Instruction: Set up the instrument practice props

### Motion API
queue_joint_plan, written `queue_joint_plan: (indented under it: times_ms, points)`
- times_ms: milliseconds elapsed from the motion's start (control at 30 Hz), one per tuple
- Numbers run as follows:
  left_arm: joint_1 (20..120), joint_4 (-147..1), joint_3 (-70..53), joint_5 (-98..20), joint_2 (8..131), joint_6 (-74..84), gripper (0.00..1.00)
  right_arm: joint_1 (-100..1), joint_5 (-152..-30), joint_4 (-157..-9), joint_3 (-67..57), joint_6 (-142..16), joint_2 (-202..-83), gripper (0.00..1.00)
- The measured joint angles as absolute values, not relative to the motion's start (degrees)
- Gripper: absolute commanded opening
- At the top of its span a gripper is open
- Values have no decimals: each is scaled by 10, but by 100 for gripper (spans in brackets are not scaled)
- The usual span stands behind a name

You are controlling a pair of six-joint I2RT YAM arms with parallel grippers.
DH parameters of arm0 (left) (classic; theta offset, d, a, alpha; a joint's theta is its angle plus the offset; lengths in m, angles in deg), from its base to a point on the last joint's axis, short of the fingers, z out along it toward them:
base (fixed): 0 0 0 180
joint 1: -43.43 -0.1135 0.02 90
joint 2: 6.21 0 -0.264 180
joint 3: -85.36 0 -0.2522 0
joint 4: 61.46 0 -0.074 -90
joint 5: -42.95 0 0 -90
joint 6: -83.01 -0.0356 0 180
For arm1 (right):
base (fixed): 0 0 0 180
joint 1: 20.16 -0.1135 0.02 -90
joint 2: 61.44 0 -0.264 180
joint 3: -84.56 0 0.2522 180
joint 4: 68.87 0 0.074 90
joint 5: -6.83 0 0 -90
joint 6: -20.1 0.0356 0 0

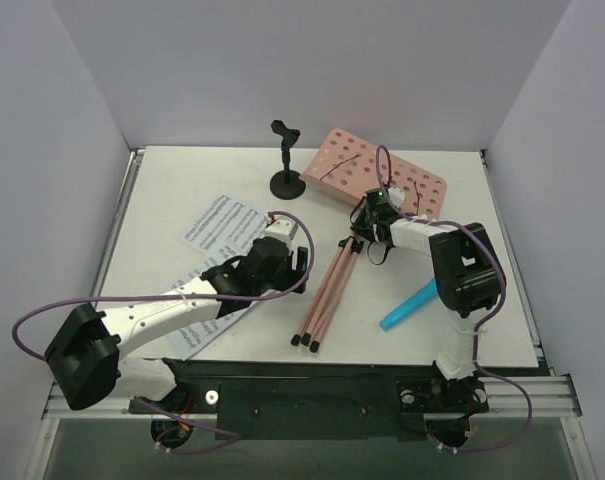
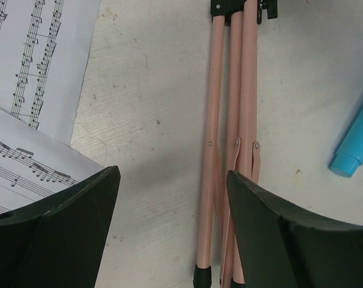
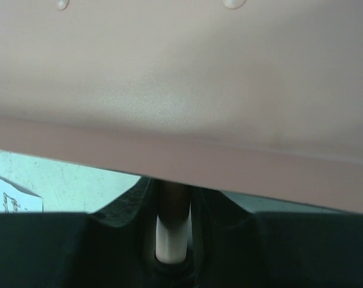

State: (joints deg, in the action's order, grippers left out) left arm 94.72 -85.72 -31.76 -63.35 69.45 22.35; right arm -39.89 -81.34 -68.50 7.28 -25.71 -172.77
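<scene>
The pink music stand lies flat on the table. Its hole-punched desk point(image 1: 354, 172) is at the back right, and its folded tripod legs point(image 1: 327, 285) point toward the near edge. My right gripper point(image 1: 370, 215) is shut on the stand's pale shaft point(image 3: 171, 237) just below the desk point(image 3: 181, 78), which fills that wrist view. My left gripper point(image 1: 294, 262) is open and empty, well above the table point(image 2: 172, 174), with the legs point(image 2: 232, 120) beside its right finger. Two white sheets of printed music point(image 1: 222, 225) point(image 1: 197, 325) lie at the left, the nearer one partly under my left arm; both show in the left wrist view point(image 2: 31, 54) point(image 2: 25, 168).
A small black microphone stand point(image 1: 287, 160) stands at the back centre, left of the desk. A light blue tube point(image 1: 409, 304) lies at the right front, also in the left wrist view point(image 2: 356, 144). White walls close in the table on three sides.
</scene>
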Motion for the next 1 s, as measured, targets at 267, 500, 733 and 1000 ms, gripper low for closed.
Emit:
queue_joint_plan:
  times_ms: [267,500,733,1000]
  points:
    - [940,-862,-327,-632,686,224,82,-391,-838,-655,95,-254,-1719,0]
    - [929,-865,-331,-605,618,208,83,-384,-904,-628,190,-288,-1647,0]
    - [927,-838,-340,-550,544,192,83,-387,-972,-562,286,-290,-1556,0]
    - [924,-813,-358,-488,531,190,83,-387,-997,-484,313,-258,-1491,0]
